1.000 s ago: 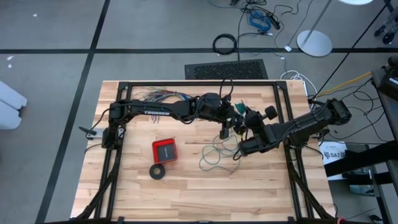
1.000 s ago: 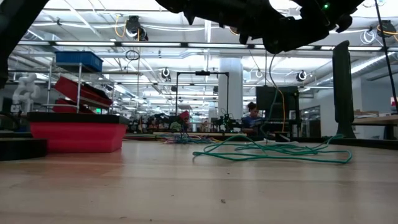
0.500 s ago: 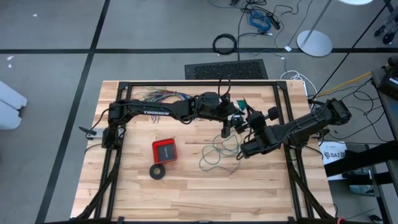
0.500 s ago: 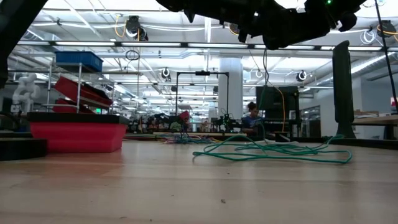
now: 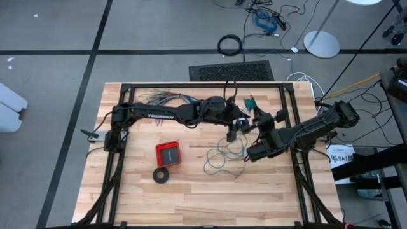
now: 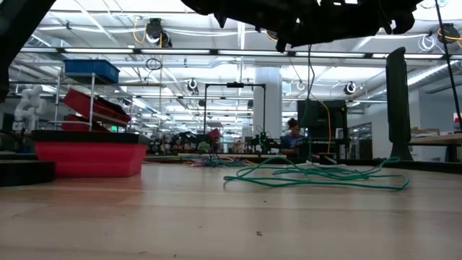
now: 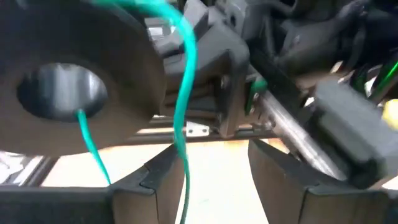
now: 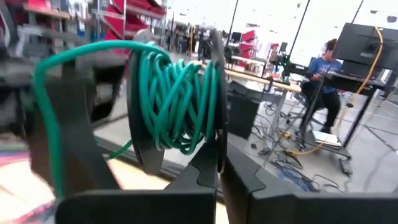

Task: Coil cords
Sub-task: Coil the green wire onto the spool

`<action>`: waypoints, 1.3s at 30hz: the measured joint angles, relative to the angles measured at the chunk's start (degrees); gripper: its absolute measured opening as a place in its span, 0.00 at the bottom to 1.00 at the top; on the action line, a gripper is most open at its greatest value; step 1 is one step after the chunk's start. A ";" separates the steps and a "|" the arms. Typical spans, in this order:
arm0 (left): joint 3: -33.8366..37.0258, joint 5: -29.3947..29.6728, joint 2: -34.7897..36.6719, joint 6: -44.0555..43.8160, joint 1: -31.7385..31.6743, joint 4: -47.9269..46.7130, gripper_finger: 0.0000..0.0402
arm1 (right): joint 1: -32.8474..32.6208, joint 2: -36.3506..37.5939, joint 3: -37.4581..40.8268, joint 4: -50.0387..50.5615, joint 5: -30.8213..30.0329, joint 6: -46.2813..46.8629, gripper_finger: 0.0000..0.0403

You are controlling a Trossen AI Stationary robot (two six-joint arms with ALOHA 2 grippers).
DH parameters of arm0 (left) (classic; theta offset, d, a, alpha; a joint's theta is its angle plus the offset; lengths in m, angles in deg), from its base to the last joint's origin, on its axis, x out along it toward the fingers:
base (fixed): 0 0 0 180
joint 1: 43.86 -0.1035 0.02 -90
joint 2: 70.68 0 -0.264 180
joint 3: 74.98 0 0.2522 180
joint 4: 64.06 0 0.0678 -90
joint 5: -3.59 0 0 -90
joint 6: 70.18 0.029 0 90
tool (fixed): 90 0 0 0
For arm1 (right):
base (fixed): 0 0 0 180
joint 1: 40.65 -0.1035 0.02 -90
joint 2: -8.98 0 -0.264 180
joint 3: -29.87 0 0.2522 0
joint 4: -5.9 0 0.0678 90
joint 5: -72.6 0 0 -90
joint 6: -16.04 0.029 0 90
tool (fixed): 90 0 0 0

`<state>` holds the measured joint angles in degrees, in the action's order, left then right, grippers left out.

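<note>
The cord in view is a thin teal wire. Part of it is wound on a black spool [image 8: 174, 106], and the rest lies in a loose tangle [image 5: 221, 158] on the table's middle, also seen in the low view [image 6: 317, 175]. My right gripper [image 8: 219, 158] is shut on the spool, above the table right of centre [image 5: 257, 121]. My left gripper [image 7: 211, 155] stands open just left of the spool [image 5: 236, 127]. One strand of the wire [image 7: 181, 124] hangs down between its fingers, close to one finger [image 7: 158, 177]. My right gripper pinches the rim of one of the spool's flanges [image 8: 216, 134] between its two fingers, which point about level. The spool is lifted clear of the table, with the wire wound between its two flanges. My left gripper: whether the hanging strand touches its finger, I cannot tell.
A red box [image 5: 168, 153] and a black tape ring [image 5: 161, 175] lie left of the tangle. A fanned bundle of coloured wires [image 5: 166, 97] lies at the far edge under my left arm. A black frame [image 5: 191, 84] borders the tabletop.
My right gripper has rolled about its own line, turning the spool with it, and both have risen a little higher above the table. The tangle on the table lies much as before.
</note>
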<state>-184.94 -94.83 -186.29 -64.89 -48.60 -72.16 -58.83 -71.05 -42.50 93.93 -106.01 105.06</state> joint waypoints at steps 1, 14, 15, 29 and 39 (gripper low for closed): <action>0.02 0.52 -0.04 0.29 0.16 0.02 0.46 | 0.00 0.00 0.00 0.09 -0.49 0.69 0.00; 0.00 9.62 -0.39 9.21 3.04 1.31 0.46 | 0.55 0.07 0.00 0.42 -1.31 5.16 0.00; 0.00 9.62 -0.51 9.21 3.04 1.16 0.46 | 0.55 0.13 0.00 0.40 -1.32 5.73 0.00; 0.11 10.25 -3.69 11.98 5.33 7.14 0.46 | -0.21 8.89 -0.02 2.86 -1.58 5.10 0.00; 0.07 9.20 -5.42 12.12 5.06 16.40 0.46 | -1.67 13.25 -0.02 3.20 -1.54 4.97 0.00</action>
<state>-184.87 -85.63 -191.71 -52.78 -43.54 -55.76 -60.49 -57.80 -42.52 97.13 -107.55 110.04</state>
